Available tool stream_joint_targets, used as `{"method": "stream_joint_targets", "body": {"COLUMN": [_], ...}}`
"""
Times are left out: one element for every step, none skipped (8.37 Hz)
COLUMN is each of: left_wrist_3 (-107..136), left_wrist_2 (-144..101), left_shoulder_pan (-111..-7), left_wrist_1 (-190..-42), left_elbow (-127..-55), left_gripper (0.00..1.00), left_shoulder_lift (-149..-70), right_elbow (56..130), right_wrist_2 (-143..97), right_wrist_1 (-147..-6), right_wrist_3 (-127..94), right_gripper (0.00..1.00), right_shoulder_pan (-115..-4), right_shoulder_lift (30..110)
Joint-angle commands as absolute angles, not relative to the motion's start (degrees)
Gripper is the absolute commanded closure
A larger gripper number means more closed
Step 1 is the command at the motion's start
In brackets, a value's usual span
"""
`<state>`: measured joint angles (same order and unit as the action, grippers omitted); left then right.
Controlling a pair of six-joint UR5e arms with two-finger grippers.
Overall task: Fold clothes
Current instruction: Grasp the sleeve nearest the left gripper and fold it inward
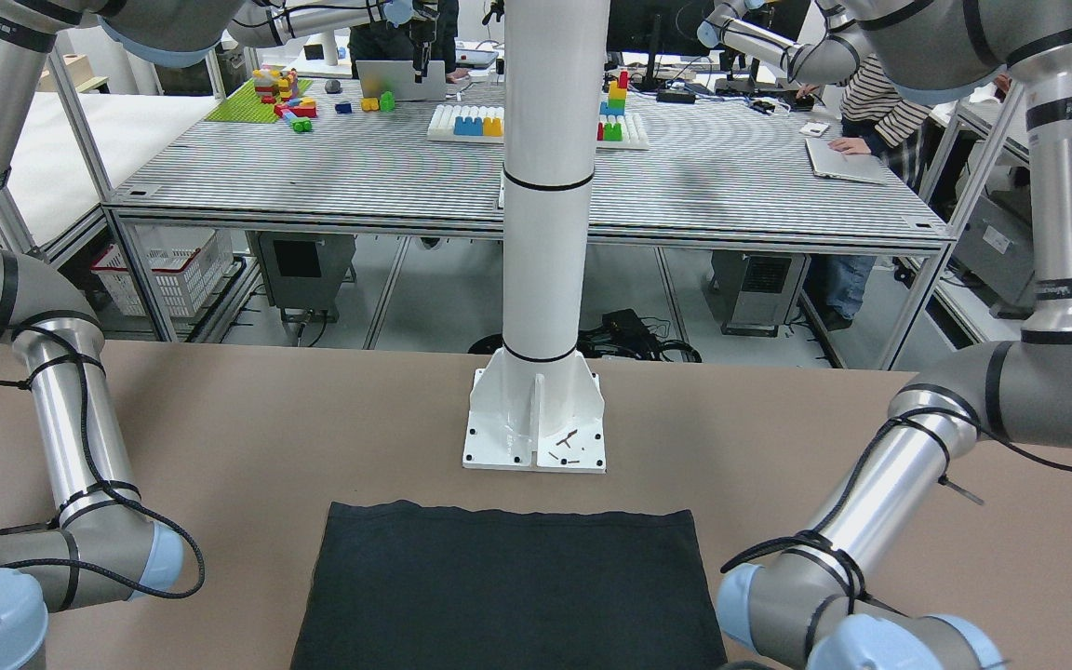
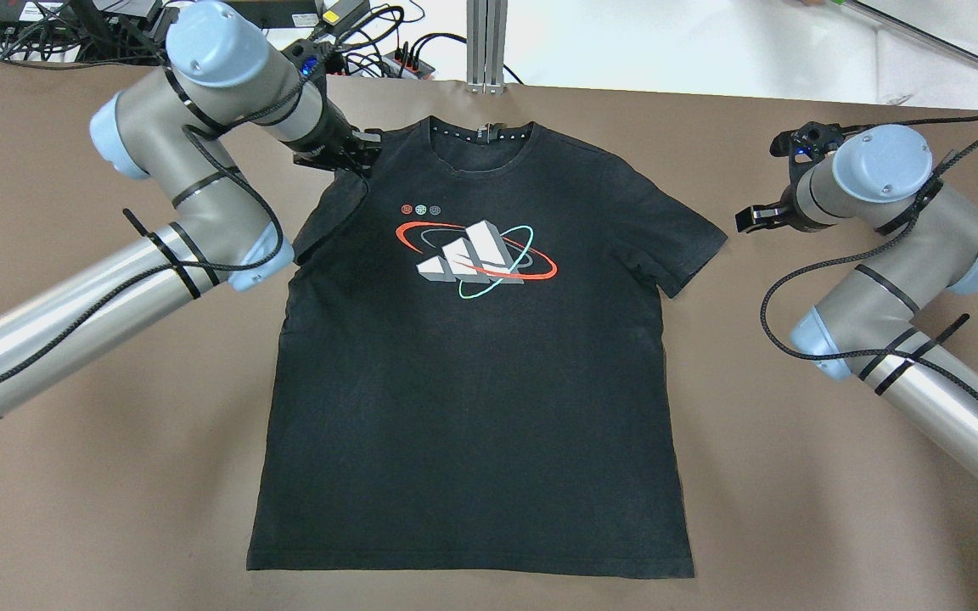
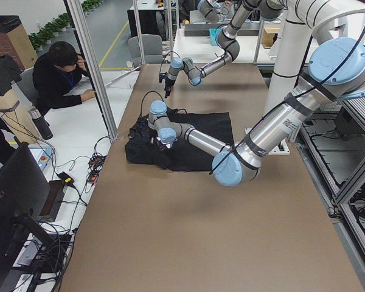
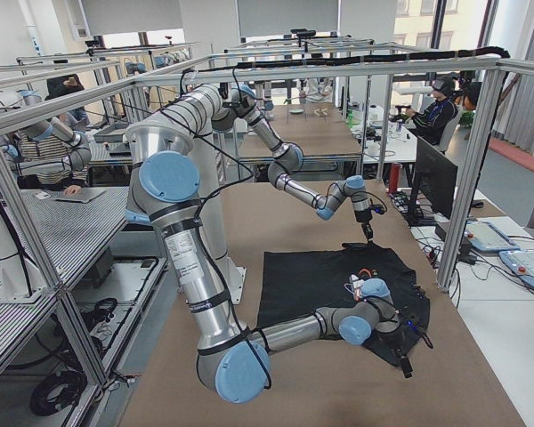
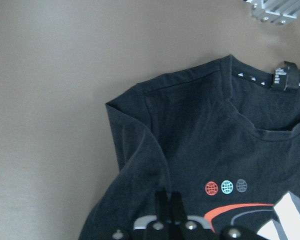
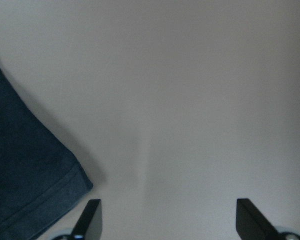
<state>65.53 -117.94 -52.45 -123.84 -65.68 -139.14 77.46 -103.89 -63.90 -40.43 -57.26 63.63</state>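
Note:
The clothes (image 2: 472, 382) are one black T-shirt with a red, white and teal print, lying flat and face up on the brown table; the front-facing view shows its hem end (image 1: 508, 586). My left gripper (image 2: 359, 154) sits at the shirt's left shoulder. In the left wrist view its fingers (image 5: 168, 200) are pressed together on the sleeve fabric (image 5: 140, 165), which is drawn inward over the body. My right gripper (image 2: 748, 219) hovers over bare table just beyond the right sleeve (image 6: 25, 165). It stands open (image 6: 170, 220) with nothing between its fingers.
A white pedestal base (image 1: 536, 419) stands just behind the shirt's hem. An aluminium post (image 2: 486, 42) and cables (image 2: 370, 42) line the far table edge by the collar. A seated person (image 3: 61, 67) is beside the table. Bare brown table (image 2: 795, 509) flanks the shirt.

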Motion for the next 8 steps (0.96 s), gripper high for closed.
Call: {"method": "stream_joint_targets", "body": {"left_wrist_3": [70.0, 70.0, 69.9, 69.7, 69.7, 69.3, 69.6, 69.5], "left_wrist_2": [-110.3, -108.3, -108.2, -108.3, -108.3, -108.3, -108.7, -109.8], "left_shoulder_pan": [-45.1, -44.4, -44.3, -44.4, -44.5, -44.4, -44.6, -45.3], "left_wrist_1": [-123.2, -123.4, -123.5, -123.8, -123.9, -124.2, -124.7, -124.0], "left_elbow": [-65.0, -64.5, -62.2, -60.8, -60.9, -61.3, -62.7, -64.5], "left_gripper": [1.0, 1.0, 1.0, 1.0, 0.86, 0.14, 0.05, 0.05], "left_shoulder_lift": [-142.2, -142.5, -143.9, -144.3, -144.3, -144.4, -144.8, -145.0], "right_elbow": [77.4, 77.4, 77.3, 77.4, 77.4, 77.4, 77.4, 77.3], "right_wrist_2": [-103.9, -103.9, -103.9, -103.9, -103.8, -103.8, -103.7, -103.6], "right_wrist_1": [-63.9, -63.9, -63.9, -63.9, -63.9, -63.9, -63.9, -63.9], "right_wrist_3": [-40.4, -40.4, -40.4, -40.4, -40.3, -40.4, -40.3, -40.3], "right_gripper": [0.06, 0.06, 0.06, 0.06, 0.06, 0.06, 0.05, 0.05], "right_shoulder_pan": [-57.2, -57.0, -57.0, -57.0, -57.0, -57.0, -56.9, -56.8], "right_shoulder_lift": [63.6, 63.6, 63.6, 63.6, 63.6, 63.6, 63.6, 63.5]}}
